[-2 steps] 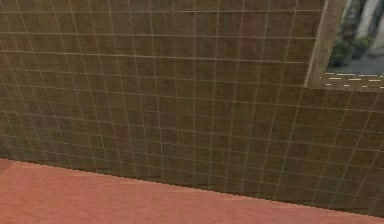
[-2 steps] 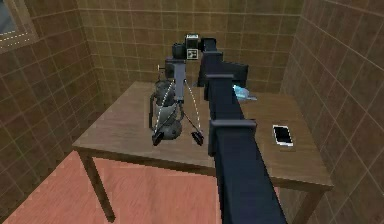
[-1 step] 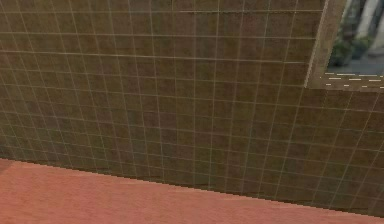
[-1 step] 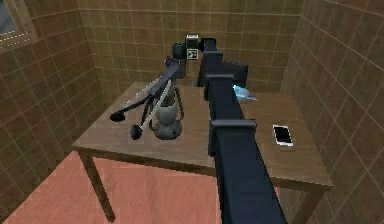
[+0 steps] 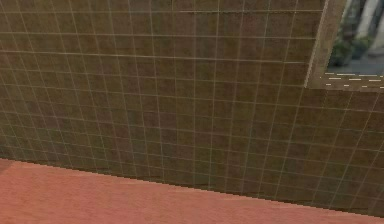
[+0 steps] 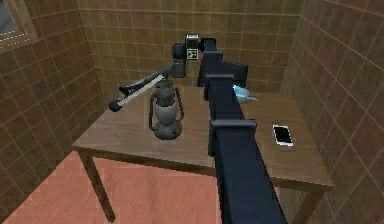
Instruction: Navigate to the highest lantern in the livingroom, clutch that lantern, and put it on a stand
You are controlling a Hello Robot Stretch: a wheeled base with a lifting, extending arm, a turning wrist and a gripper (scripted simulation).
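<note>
Over the back left of the table [image 6: 110, 135], the gripper [image 6: 122, 97] is near the lantern [image 6: 166, 110], which stands upright on the tabletop, left of the arm [image 6: 235, 140]. I cannot tell if the gripper is open or closed, or if it holds anything. The step seems to be the grasp: the fingers should meet the lantern's upper part squarely, then lift straight up, so it does not tip toward the phone [image 6: 282, 134].

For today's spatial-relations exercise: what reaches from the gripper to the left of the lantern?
In the arm side view, a long grey bat-like rod slants above the table from the gripper to the left of the lantern.
</note>
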